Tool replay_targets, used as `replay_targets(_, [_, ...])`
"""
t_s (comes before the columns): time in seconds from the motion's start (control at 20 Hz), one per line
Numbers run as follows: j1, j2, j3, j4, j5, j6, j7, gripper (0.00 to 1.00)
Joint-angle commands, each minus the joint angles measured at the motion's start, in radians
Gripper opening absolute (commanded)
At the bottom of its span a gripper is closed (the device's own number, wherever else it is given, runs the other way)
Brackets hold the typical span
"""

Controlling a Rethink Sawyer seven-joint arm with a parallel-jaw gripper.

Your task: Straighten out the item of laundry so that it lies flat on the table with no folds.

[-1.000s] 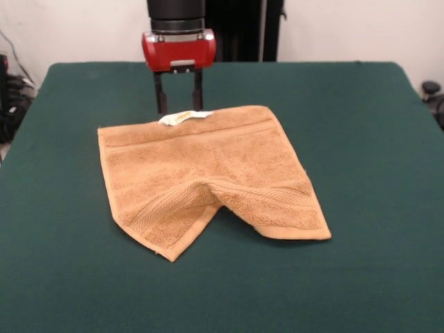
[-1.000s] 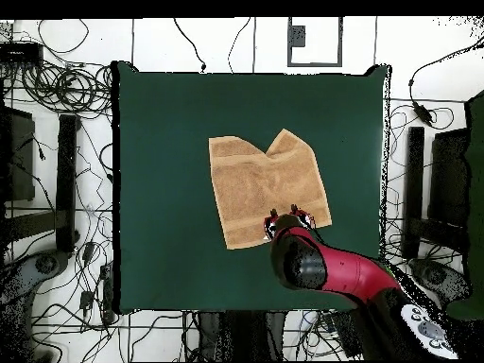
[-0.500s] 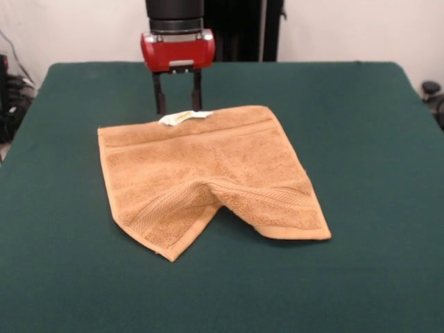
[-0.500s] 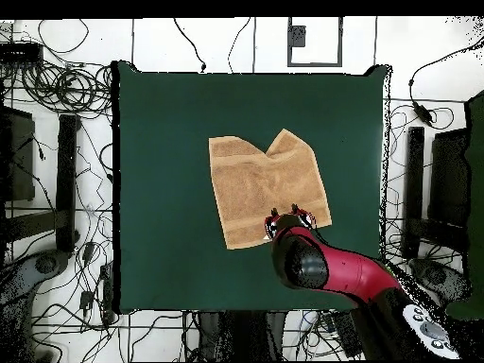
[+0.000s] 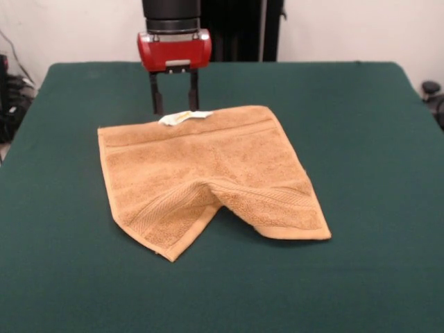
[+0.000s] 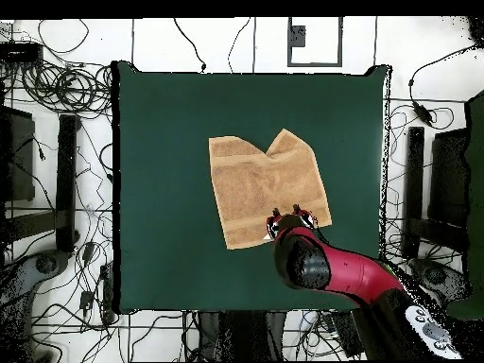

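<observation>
Front view: your gripper (image 5: 172,104) is hanging with fingers apart, gripping nothing. Just below it the towel (image 5: 208,180) is lying partly folded on the table (image 5: 361,139).

White wall (image 5: 347,28), cable-strewn floor (image 6: 57,85)

End effector (image 5: 172,111) tips behind the towel's (image 5: 208,184) far edge
</observation>
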Motion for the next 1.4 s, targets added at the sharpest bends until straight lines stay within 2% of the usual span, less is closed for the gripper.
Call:
replay_targets(0.05, [0.029, 0.05, 0.111, -0.05, 0.047, 0.112, 0.15, 1.0])
replay_targets(1.4, [0.011, 0.044, 0.133, -0.044, 0.042, 0.133, 0.135, 1.0])
